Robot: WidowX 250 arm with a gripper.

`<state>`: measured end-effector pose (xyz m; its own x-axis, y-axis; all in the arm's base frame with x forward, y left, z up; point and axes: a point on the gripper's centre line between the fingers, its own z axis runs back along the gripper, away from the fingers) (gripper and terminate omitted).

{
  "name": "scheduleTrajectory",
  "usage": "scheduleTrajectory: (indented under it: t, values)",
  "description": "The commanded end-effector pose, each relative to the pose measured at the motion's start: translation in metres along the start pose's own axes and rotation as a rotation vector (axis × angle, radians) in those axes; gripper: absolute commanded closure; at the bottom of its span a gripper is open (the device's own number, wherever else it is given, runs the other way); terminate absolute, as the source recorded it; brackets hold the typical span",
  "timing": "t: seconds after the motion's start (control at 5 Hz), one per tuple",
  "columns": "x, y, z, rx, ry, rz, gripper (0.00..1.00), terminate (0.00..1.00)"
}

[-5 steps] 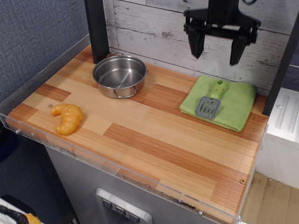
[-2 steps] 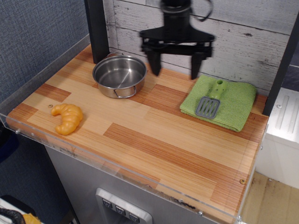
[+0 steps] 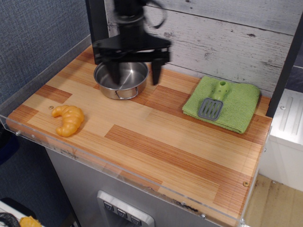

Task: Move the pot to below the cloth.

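Note:
The shiny steel pot (image 3: pixel 124 87) stands at the back left of the wooden table. The lime-green ribbed cloth (image 3: pixel 234 111) lies folded at the back right. My black gripper (image 3: pixel 135 74) hangs open above the pot's right side, one finger (image 3: pixel 115 73) over the bowl and the other finger (image 3: pixel 155 72) just past the right rim. It holds nothing. The gripper's body hides the pot's far rim.
A grey toy spatula with a green handle (image 3: pixel 213 102) lies on the cloth. An orange croissant toy (image 3: pixel 69 119) sits at the front left. A dark post (image 3: pixel 97 28) stands behind the pot. A clear plastic lip (image 3: pixel 142 177) edges the table's front.
My gripper has swept left from above the cloth to above the pot and has come lower. It stayed open. The pot, cloth, spatula and croissant have not moved.

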<state>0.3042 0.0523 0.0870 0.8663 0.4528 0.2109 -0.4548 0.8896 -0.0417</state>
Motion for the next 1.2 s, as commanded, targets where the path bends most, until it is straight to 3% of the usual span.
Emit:
scheduleTrajectory:
  t: [0.0,0.4,1.0]
  values:
    - [0.012,0.026,0.009,-0.029,-0.105,0.346,0.0,0.0]
    - [0.035,0.041,-0.006,0.001,-0.109,0.463,0.0,0.0]
    - [0.053,0.051,-0.047,0.106,-0.074,0.496,0.0,0.0]
